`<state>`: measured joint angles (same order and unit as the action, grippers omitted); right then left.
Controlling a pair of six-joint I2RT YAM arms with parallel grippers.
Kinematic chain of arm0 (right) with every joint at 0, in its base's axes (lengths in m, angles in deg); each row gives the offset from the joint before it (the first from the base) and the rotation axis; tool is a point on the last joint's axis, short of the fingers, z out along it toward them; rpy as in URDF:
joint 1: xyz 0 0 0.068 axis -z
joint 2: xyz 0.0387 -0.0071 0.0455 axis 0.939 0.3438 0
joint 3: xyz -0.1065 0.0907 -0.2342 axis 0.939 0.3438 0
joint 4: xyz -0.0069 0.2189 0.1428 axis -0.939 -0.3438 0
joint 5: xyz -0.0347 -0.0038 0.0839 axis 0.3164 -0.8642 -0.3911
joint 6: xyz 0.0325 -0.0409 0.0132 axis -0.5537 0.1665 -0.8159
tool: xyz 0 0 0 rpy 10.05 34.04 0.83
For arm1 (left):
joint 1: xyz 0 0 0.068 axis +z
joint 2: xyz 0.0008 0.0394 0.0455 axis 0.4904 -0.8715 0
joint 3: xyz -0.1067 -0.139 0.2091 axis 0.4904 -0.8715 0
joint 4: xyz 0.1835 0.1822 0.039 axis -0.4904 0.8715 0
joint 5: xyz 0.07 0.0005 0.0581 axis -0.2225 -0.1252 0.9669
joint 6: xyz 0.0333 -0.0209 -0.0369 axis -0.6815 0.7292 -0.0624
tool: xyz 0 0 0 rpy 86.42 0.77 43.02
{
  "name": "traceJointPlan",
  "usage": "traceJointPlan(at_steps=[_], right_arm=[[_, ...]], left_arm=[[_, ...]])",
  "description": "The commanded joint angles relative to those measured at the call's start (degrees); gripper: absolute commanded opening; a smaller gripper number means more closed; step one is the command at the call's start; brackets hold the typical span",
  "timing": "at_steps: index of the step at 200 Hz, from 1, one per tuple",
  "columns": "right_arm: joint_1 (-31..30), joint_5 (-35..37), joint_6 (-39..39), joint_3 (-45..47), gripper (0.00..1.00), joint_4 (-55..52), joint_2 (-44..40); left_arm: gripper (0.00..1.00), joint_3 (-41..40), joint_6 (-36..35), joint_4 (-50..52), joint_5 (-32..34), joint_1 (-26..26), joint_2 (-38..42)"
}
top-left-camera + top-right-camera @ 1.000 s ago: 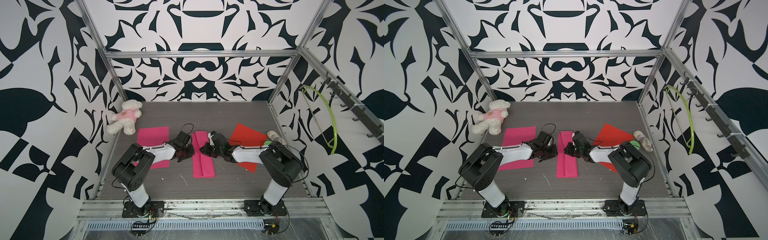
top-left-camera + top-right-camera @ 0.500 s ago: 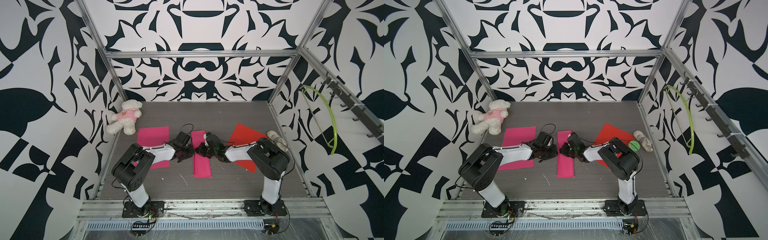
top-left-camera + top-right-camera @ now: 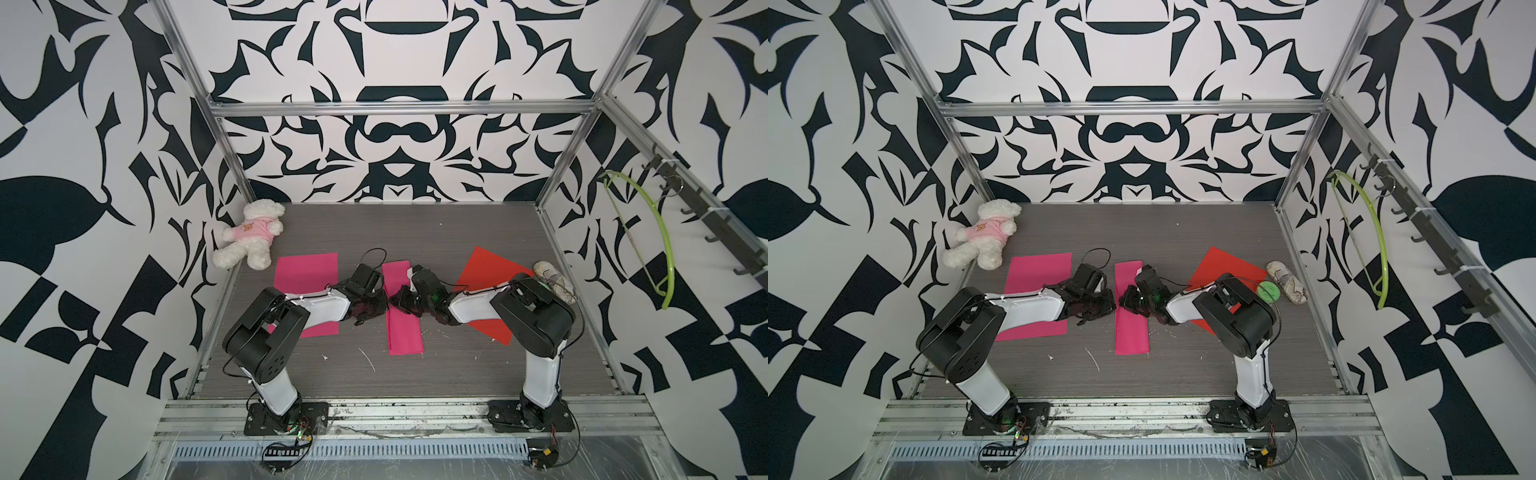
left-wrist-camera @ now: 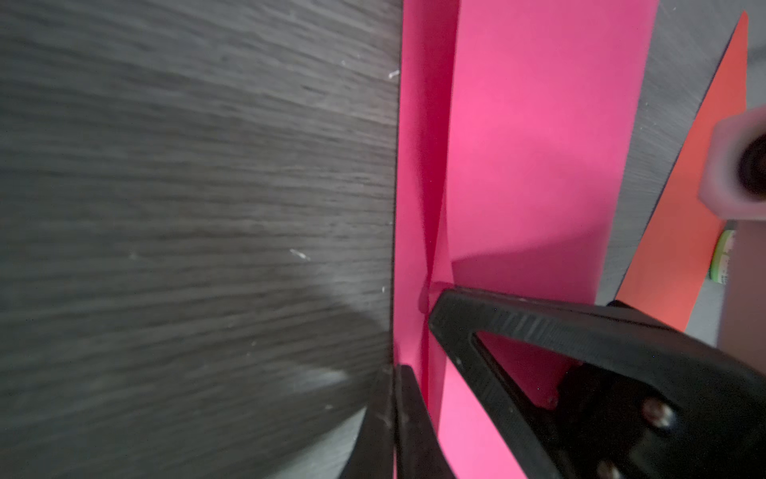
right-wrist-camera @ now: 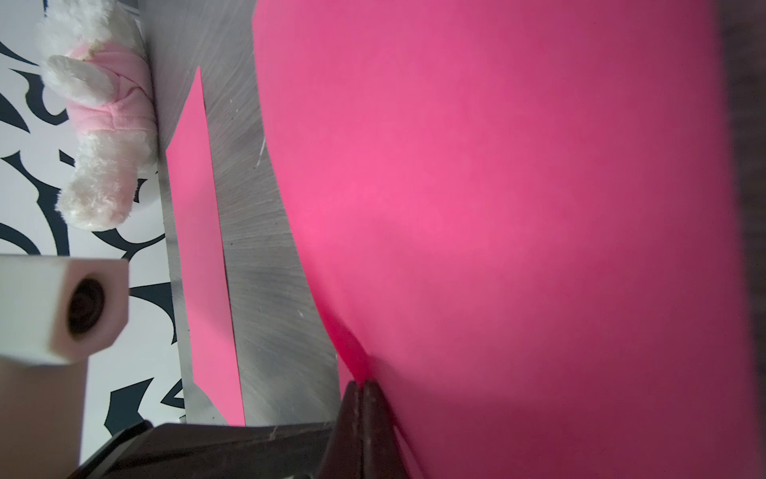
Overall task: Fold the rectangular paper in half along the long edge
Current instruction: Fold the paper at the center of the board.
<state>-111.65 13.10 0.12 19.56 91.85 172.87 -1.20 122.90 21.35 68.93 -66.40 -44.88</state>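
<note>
So the biggest thing in here is the grey wood-grain table [image 3: 457,232], boxed in by those wild black-and-white walls. Both arms reach in low from the near edge and meet around the middle.

A flat pink sheet [image 3: 305,274] lies on the left side, partly under the left arm, and a red sheet [image 3: 486,270] sits at an angle on the right, partly under the right arm. Between them is the folded pink paper [image 3: 405,332], a narrow strip lying flat mid-table with its long side running from the near edge toward the back wall.

A teddy bear [image 3: 249,237] in a pink shirt is slumped in the far left corner, and a green hanger [image 3: 660,232] hangs on the right wall.

The left gripper [image 3: 380,305] is at the strip's left edge, clamped down on it; its wrist view shows the fingertips shut together at the paper's edge. The right gripper [image 3: 399,301] comes in from the other side with its fingertips [image 5: 360,398] squeezed fully together against the paper. I can't tell if a layer is nipped between them.

A pale wrapped bundle [image 3: 552,278] lies by the right wall, with a little green tape roll [image 3: 1268,291] just beside it.
</note>
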Motion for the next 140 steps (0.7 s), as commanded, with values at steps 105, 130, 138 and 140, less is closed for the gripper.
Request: traceJointPlan(at_steps=[105,130,138,140], right_arm=[[-0.2,-1.0,0.4,2.5,0.19,1.6,0.4],[-0.2,-1.1,0.2,2.5,0.12,1.6,0.5],[-0.2,-1.2,0.2,2.5,0.08,1.6,0.6],[-0.2,-1.3,0.2,2.5,0.07,1.6,0.6]], left_arm=[[0.12,-4.2,-0.4,11.3,4.7,-0.1,-0.1],[0.17,-4.7,-0.7,13.5,7.9,-0.1,2.5],[0.19,-5.0,-0.7,13.6,8.6,-0.1,3.5],[0.2,-5.1,-0.7,13.7,8.6,0.0,3.7]])
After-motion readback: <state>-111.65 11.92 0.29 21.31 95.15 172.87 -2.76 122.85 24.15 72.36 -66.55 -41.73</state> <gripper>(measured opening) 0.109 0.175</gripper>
